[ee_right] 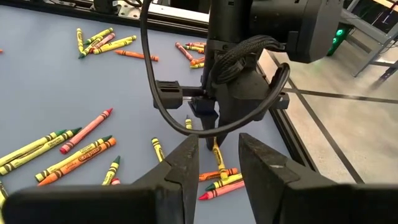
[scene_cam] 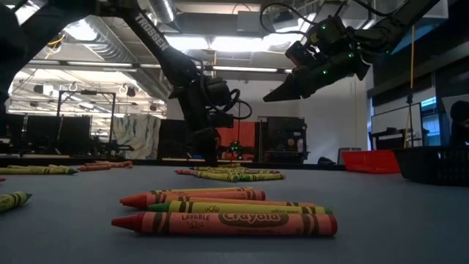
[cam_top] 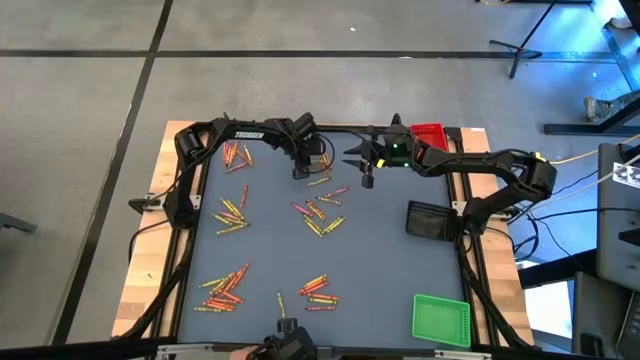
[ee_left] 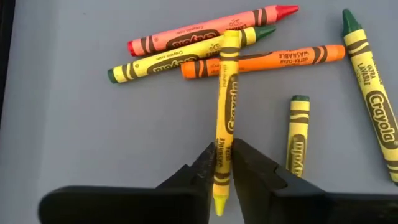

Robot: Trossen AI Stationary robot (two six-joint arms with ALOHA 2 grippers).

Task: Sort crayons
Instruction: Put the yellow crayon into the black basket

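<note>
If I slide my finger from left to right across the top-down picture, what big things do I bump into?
Left arm's shoulder → left gripper → right gripper → red tray → right arm's elbow.

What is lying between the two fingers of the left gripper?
In the left wrist view, a yellow crayon lies between the fingers of the left gripper. Its far end rests over a pile of crayons.
</note>
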